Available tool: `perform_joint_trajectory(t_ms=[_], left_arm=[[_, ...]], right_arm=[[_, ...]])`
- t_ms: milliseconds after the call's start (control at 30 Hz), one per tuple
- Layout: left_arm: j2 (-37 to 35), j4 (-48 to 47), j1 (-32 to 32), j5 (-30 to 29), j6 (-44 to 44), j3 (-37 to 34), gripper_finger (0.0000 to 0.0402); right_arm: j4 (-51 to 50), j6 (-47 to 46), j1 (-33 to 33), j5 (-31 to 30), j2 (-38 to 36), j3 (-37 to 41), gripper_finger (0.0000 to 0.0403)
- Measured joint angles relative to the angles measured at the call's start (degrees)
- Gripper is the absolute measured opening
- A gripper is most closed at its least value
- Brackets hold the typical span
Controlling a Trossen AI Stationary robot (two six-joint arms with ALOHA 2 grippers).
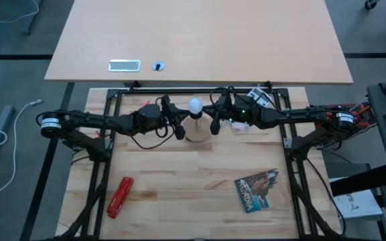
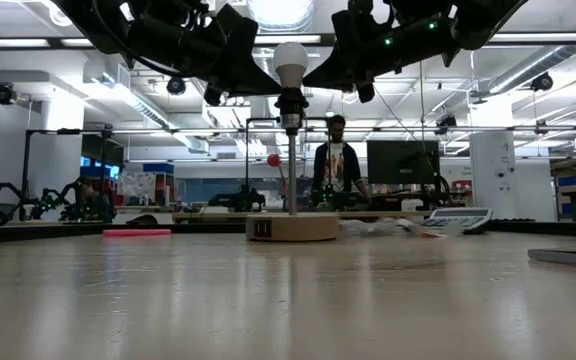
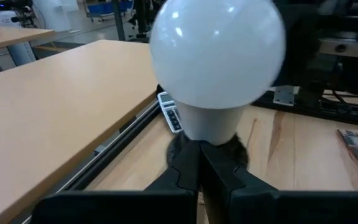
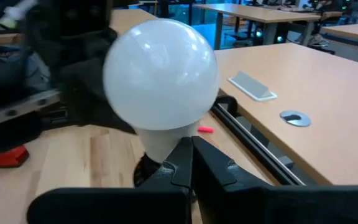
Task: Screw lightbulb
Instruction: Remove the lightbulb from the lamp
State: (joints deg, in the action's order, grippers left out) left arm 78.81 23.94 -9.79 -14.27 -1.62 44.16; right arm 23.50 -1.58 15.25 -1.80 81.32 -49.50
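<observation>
The lightbulb (image 1: pixel 195 105) stands upright in the black socket (image 2: pixel 291 122) atop a thin post rising from a round wooden base (image 2: pixel 291 227), near the far edge of the wooden table (image 1: pixel 179 201). Both claws flank it at bulb height. The left gripper (image 3: pixel 199 163) has its fingers pressed together, tips against the bulb's neck, holding nothing; the right gripper (image 4: pixel 188 158) is likewise closed and empty, its tips against the neck from the opposite side. Neither is around the bulb (it looks already seated, but the closed claws press on its neck from both sides to turn it). The bulb sits high above the tabletop, so the arms have free air beneath them. A red tool (image 1: pixel 119 196) and a booklet (image 1: pixel 259 189) lie well apart toward the near edge; a calculator (image 3: pixel 170 112) lies behind the base.
</observation>
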Motion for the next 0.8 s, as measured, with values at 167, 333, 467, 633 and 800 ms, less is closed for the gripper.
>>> perform_joint_trajectory(t_ms=[167,333,467,633,800], left_arm=[[0.0,-0.2,0.1,1.0,-0.2,0.0,0.0000],[0.0,-0.8,0.1,0.5,-0.2,0.0,0.0000],[-1.1,-3.7,0.1,0.4,-0.3,0.0,0.0000],[-5.4,-9.9,0.1,0.2,-1.0,0.0,0.0000],[-8.6,-13.9,0.2,-4.3,-1.5,0.0,0.0000]], right_arm=[[-0.6,-0.4,-0.1,-0.6,0.0,0.0,0.0000],[-1.9,-0.4,-0.6,-1.2,0.0,0.0,0.0000],[-3.5,-0.4,-0.7,-1.9,0.0,0.1,0.0000],[-4.0,-0.7,-0.7,-3.2,0.0,0.1,0.0000],[-2.4,-1.0,-1.3,-3.3,-0.1,0.2,0.0000]])
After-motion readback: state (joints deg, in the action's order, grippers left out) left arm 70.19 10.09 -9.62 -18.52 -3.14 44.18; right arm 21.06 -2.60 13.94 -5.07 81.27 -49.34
